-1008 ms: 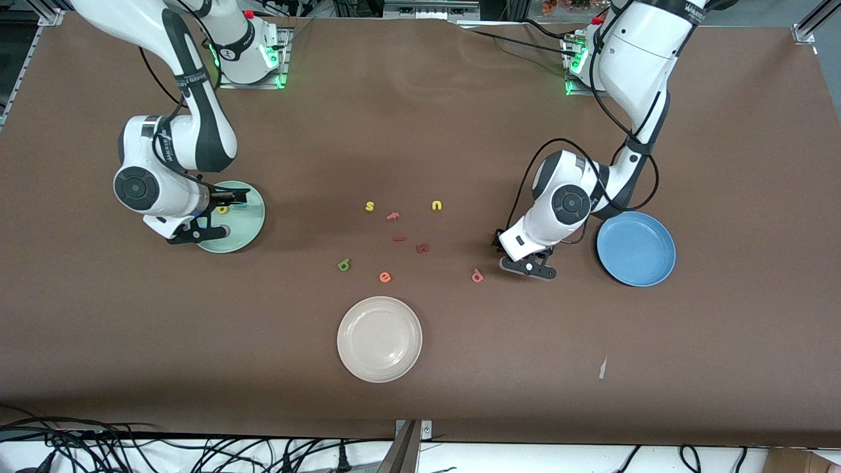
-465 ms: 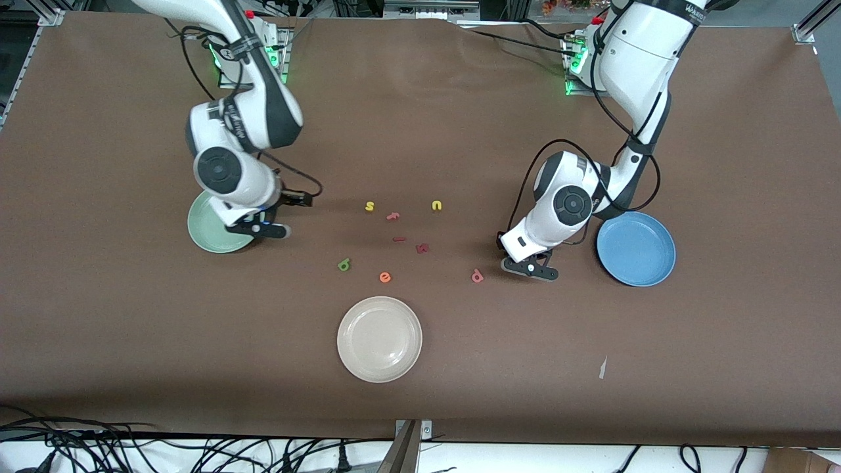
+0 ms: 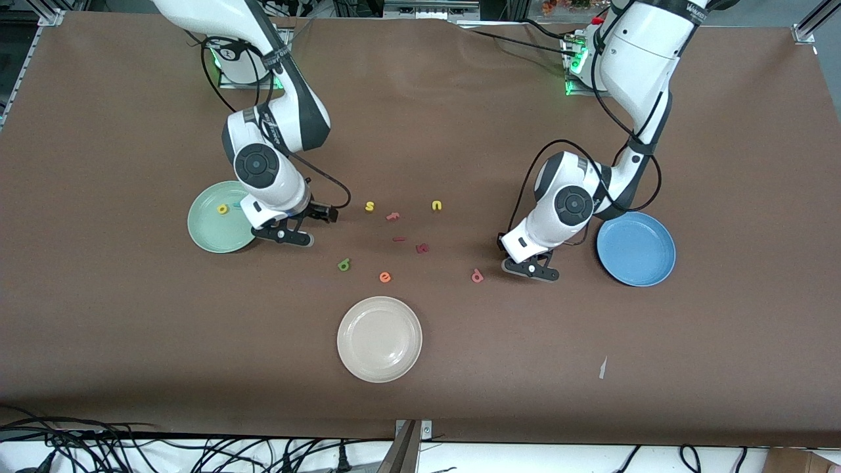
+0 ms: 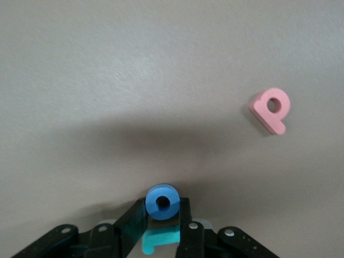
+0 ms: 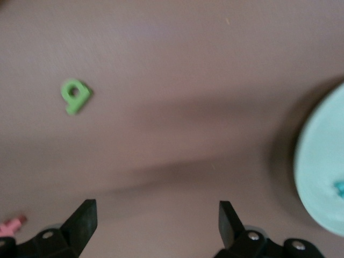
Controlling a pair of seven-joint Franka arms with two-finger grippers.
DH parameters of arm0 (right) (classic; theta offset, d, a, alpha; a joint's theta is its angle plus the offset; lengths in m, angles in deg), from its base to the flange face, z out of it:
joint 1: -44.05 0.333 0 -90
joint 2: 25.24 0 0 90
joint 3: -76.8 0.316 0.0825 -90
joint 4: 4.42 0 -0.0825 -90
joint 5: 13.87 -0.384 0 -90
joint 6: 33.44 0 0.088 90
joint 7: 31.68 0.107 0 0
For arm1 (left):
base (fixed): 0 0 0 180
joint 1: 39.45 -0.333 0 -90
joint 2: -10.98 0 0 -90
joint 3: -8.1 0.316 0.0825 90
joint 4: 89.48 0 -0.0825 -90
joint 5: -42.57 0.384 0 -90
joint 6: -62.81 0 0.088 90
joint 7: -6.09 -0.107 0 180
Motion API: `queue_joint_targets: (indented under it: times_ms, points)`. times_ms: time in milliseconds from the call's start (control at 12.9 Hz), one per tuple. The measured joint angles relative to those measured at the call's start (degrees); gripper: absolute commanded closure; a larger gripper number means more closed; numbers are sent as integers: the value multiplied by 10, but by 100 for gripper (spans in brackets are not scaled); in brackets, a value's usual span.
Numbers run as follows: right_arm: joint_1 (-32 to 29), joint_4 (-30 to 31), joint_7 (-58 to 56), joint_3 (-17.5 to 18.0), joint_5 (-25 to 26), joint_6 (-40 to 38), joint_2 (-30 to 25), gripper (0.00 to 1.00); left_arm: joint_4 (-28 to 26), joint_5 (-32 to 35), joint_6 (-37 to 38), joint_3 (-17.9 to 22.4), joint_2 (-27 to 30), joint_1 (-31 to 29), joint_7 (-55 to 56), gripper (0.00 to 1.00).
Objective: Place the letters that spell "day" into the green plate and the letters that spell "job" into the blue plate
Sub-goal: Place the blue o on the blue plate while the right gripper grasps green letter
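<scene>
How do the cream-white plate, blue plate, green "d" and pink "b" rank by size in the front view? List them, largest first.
1. Cream-white plate and blue plate: about alike; the cream one lies nearer the camera, so unranked.
2. Green "d" and pink "b": tiny, about alike.

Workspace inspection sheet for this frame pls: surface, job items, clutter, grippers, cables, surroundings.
Surface: brown table; one paper scrap lying on it.
Job's things: green plate holds yellow a and cyan y; green d and pink b on the table; cyan j under the left gripper; blue plate shows nothing in it.
Clutter: cream plate, yellow s, yellow u, orange e, dark red letters.
Grippers: left gripper low beside the pink b, shut on blue o; right gripper open, beside the green plate.
Cables: bundle past the table's near edge.
Surroundings: metal frame at the corners.
</scene>
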Motion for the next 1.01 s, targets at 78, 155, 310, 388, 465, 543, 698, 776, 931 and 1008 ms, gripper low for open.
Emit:
queue_joint_targets:
  times_ms: [78, 155, 310, 388, 465, 543, 698, 776, 931, 1008]
  points:
    - [0, -29, 0, 0, 0, 4, 22, 8, 3, 0, 0, 1, 4, -5, 0, 72]
    - [0, -65, 1, 0, -1, 4, 48, 9, 6, 0, 1, 2, 12, -14, 0, 72]
    - [1, -130, 22, 1, -12, 5, 105, 15, 8, 0, 28, 3, 38, -42, -7, 71]
    - [0, -149, 35, 1, -18, 11, 131, 19, 8, 0, 50, 4, 54, -57, -22, 71]
    - [0, -164, 41, 1, -21, 24, 153, 19, 7, 0, 75, 4, 69, -75, -42, 71]
    - [0, -174, 46, 1, -22, 35, 170, 20, 4, 0, 97, 5, 85, -96, -67, 71]
    - [1, -182, 50, 1, -22, 62, 194, 27, -17, 0, 119, 6, 111, -141, -132, 71]
    - [1, -183, 50, 1, -23, 75, 200, 33, -33, 0, 121, 7, 121, -164, -171, 71]
    - [2, -188, 50, 1, -23, 80, 201, 35, -70, 0, 122, 8, 139, -210, -243, 70]
    - [2, -189, 50, 1, -23, 80, 201, 35, -88, 0, 122, 8, 145, -223, -262, 65]
